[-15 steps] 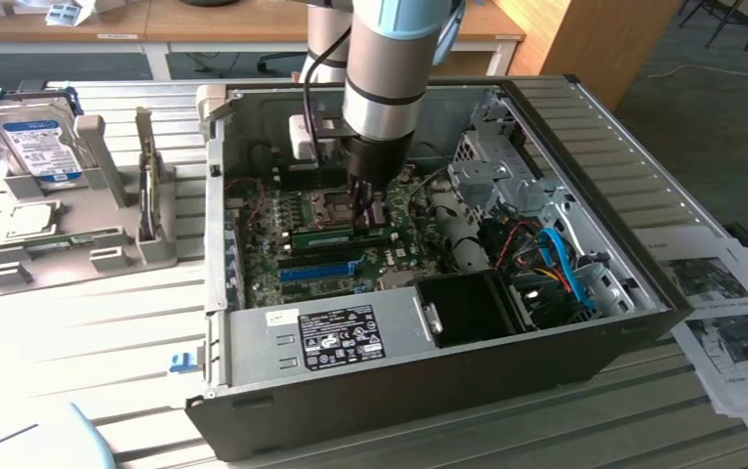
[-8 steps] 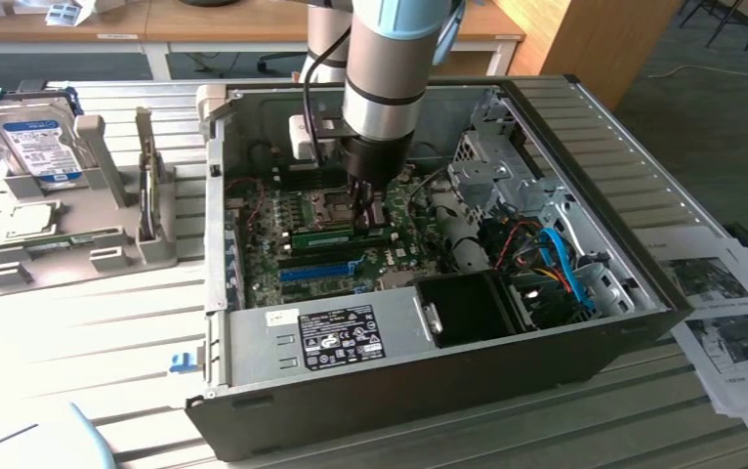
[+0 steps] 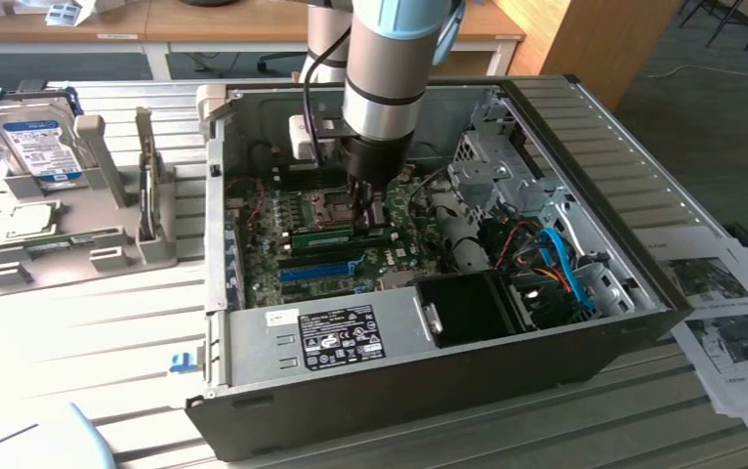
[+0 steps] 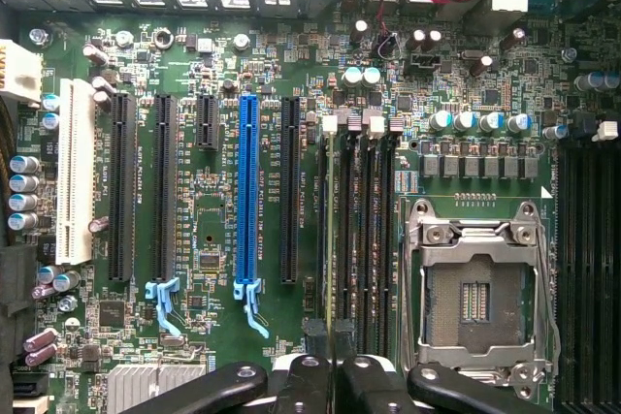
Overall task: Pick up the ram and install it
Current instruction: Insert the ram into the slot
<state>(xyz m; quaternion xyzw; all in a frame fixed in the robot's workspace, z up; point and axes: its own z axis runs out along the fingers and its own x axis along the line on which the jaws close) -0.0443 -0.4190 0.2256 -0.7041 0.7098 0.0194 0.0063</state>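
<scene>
So the computer case (image 3: 583, 195) lies on its side, open, taking up the middle of a pale slatted table (image 3: 101, 332). The arm reaches straight down into it. The gripper (image 3: 369, 213) sits right over the memory slots on the green board (image 3: 276, 220). The ram (image 3: 335, 235) is directly under it, standing on edge along a slot, just behind the blue slot (image 3: 315, 272). From the wrist view the black fingers (image 4: 303, 380) are pulled in close with just a thin gap between them, so it looks to me like they're pinching the ram's top edge. The empty processor socket (image 4: 480, 288) is just beside those slots. The power supply (image 3: 335, 337) with its label fills the near end of the case. Toward the table's edge on the exterior view's left there's a grey holder (image 3: 62, 259) with a hard drive (image 3: 35, 147) propped up in it. Some printed sheets (image 3: 726, 322) hang around the table's edge on the exterior view's right. Room-wise: wooden desks (image 3: 218, 20) at the back, a wooden cabinet (image 3: 596, 39) and dark carpet (image 3: 726, 127).
</scene>
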